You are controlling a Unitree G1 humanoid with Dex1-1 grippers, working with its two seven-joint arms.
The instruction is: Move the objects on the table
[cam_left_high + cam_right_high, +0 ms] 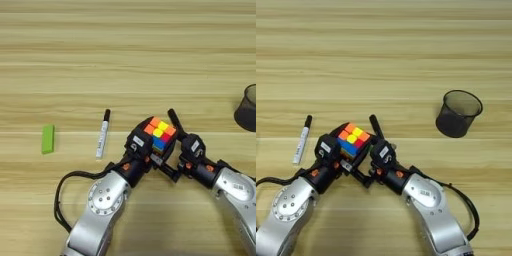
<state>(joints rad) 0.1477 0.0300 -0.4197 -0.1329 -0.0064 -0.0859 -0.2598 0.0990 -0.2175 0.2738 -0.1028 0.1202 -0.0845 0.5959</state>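
The multicoloured puzzle cube (159, 134) shows orange and yellow squares on top and blue, green and red squares on its sides. Left of the cube lie a white black-capped marker (102, 140) and a bright green flat block (47, 138); to its right stands a dark translucent round cup (457, 114) with a fine mesh pattern. All but the cube rest on a light tan wood-grain table (125, 60) with horizontal streaks.

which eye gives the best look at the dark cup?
Right eye view: the whole cup stands upright on the table, open rim and mesh wall visible. Left eye view catches only its left part, cut by the picture's right edge.
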